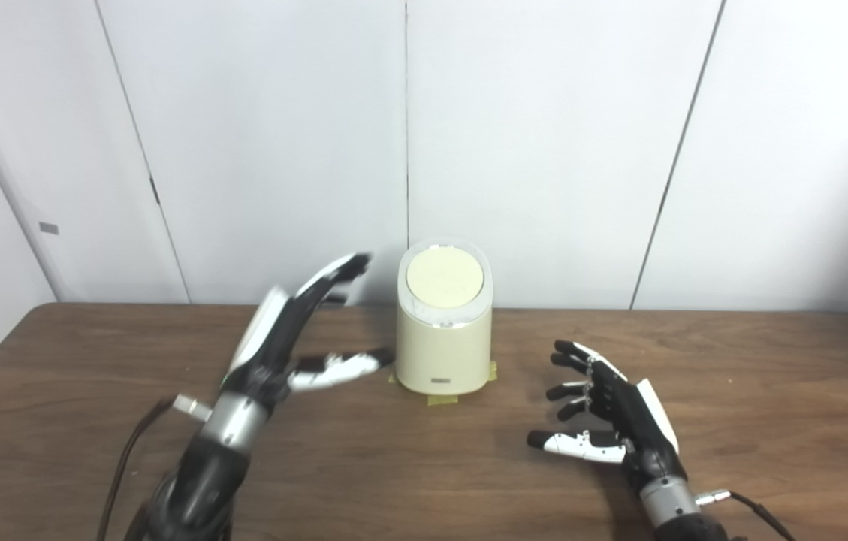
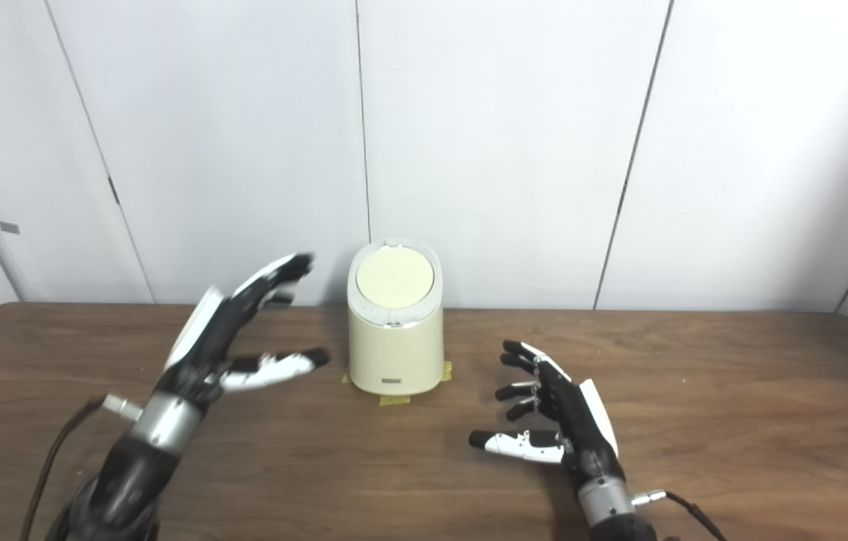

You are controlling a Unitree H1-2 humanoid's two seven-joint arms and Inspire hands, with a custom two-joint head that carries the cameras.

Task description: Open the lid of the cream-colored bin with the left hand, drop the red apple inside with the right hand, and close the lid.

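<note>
The cream-colored bin (image 1: 442, 338) stands upright near the back middle of the wooden table, its round lid (image 1: 445, 279) shut and flat on top. My left hand (image 1: 296, 330) is raised just left of the bin, open, fingers spread, thumb tip close to the bin's side but apart from it. My right hand (image 1: 608, 409) is open and empty, low over the table to the right of the bin, palm facing left. No red apple shows in either view.
The wooden table (image 1: 769, 391) runs the full width, with white wall panels (image 1: 544, 150) right behind it. Yellow tape (image 1: 442, 398) marks the bin's spot under its base. Cables trail from both wrists at the bottom edge.
</note>
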